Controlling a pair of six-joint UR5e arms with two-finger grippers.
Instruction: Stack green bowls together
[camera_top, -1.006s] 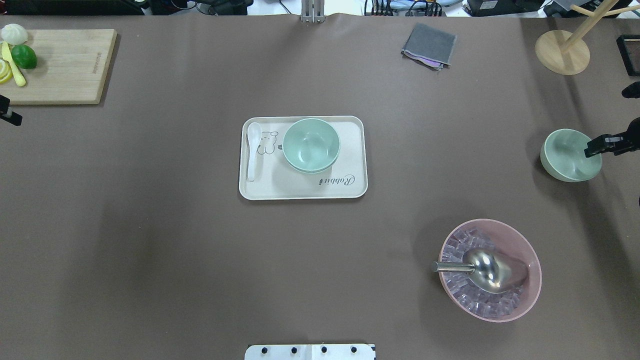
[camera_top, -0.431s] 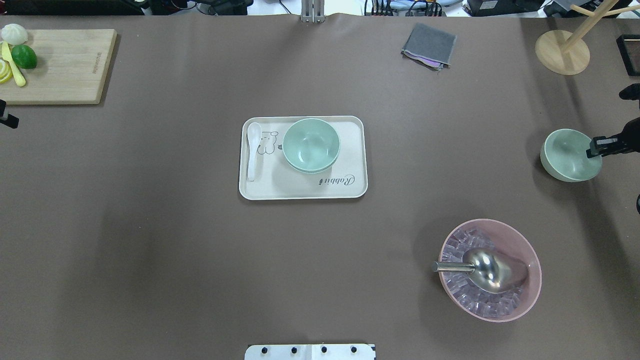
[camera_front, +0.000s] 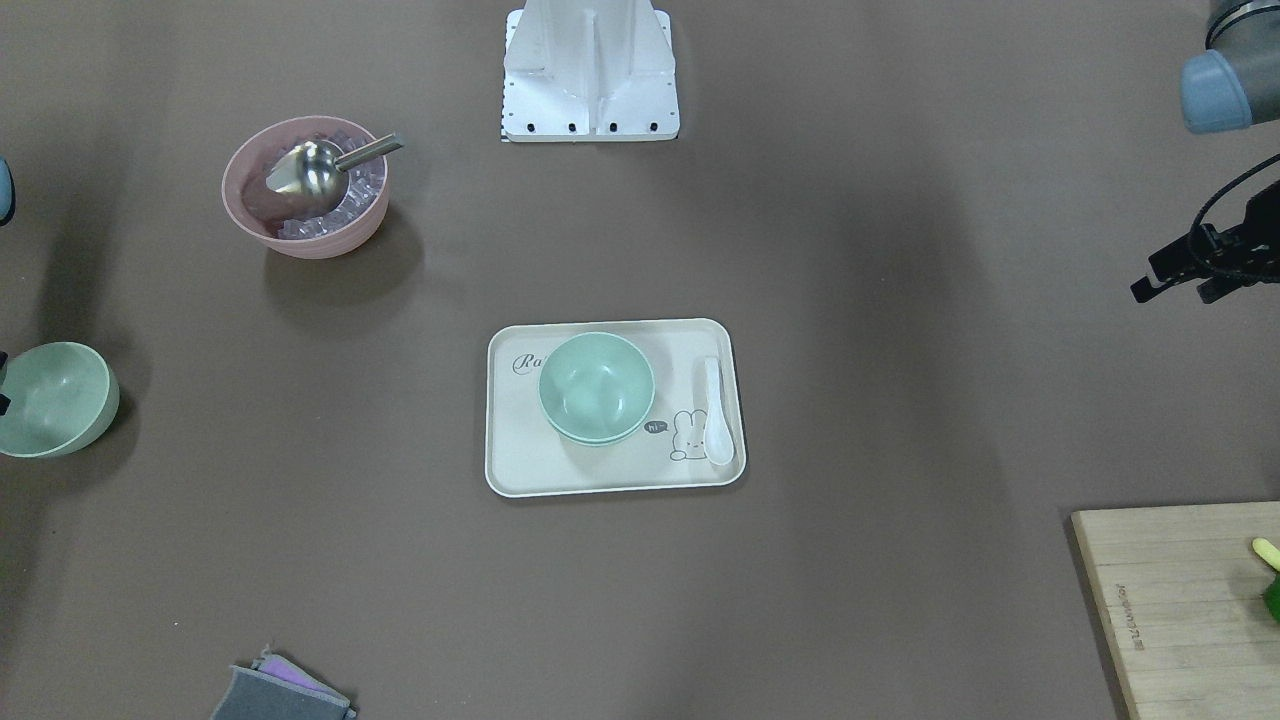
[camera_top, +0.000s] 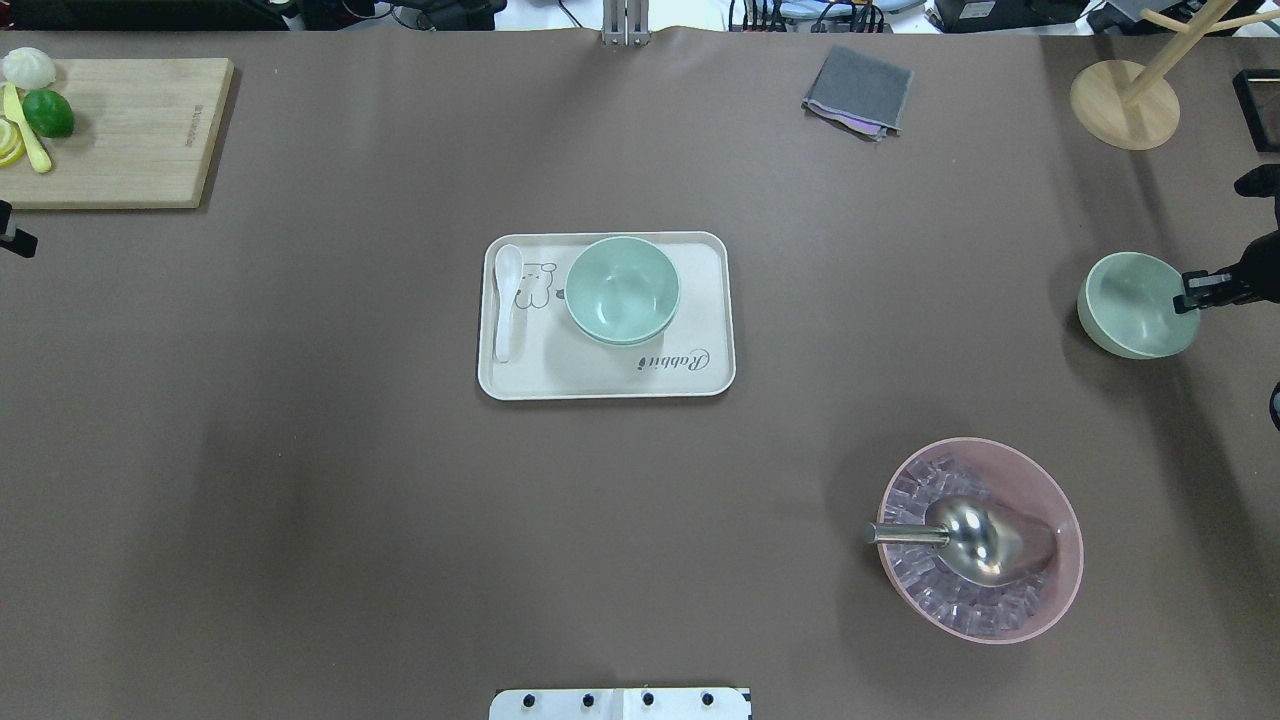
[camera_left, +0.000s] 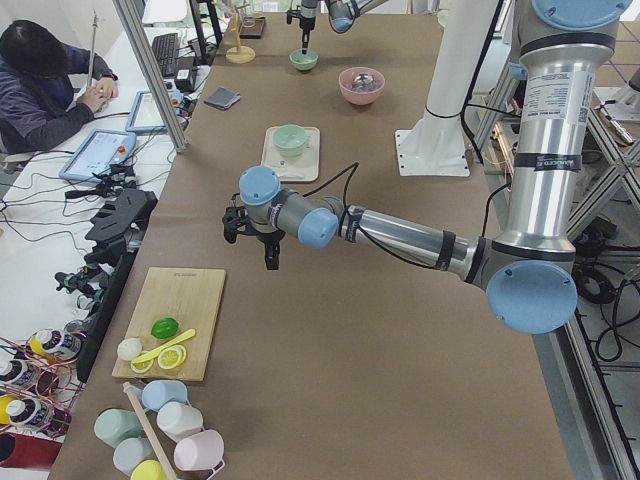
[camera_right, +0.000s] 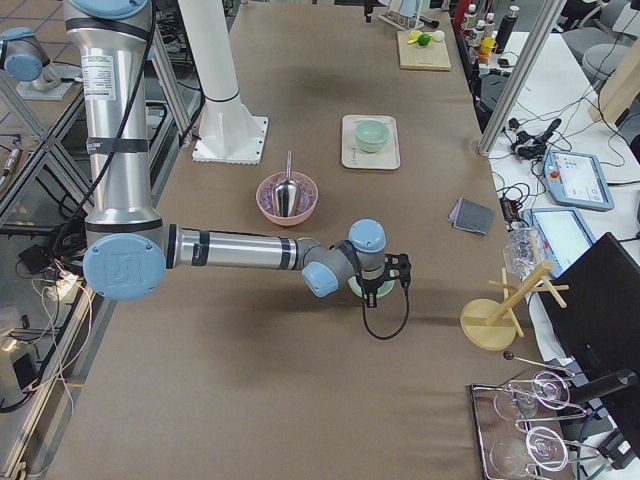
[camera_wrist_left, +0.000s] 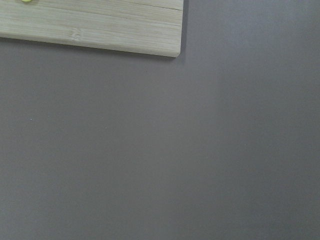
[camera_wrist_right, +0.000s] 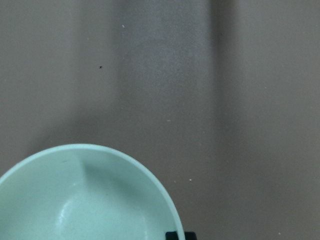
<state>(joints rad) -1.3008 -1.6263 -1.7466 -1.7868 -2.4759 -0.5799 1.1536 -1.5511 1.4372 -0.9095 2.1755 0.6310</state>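
Observation:
Two pale green bowls sit nested (camera_top: 622, 290) on a cream tray (camera_top: 700, 330) at the table's middle; the stack also shows in the front-facing view (camera_front: 596, 388). The third green bowl (camera_top: 1130, 305) is at the far right, upright. My right gripper (camera_top: 1192, 292) is shut on its right rim. The right wrist view shows that bowl (camera_wrist_right: 85, 200) at the bottom left with a dark fingertip (camera_wrist_right: 175, 235) at its rim. My left gripper (camera_front: 1170, 290) hangs open and empty over bare table at the far left, near the cutting board.
A pink bowl (camera_top: 980, 540) with ice and a metal scoop stands at the front right. A white spoon (camera_top: 506, 300) lies on the tray. A wooden cutting board (camera_top: 130, 130) with fruit, a grey cloth (camera_top: 858, 92) and a wooden stand (camera_top: 1124, 104) line the far side.
The right gripper has moved slightly lower. The left gripper has stayed where it was.

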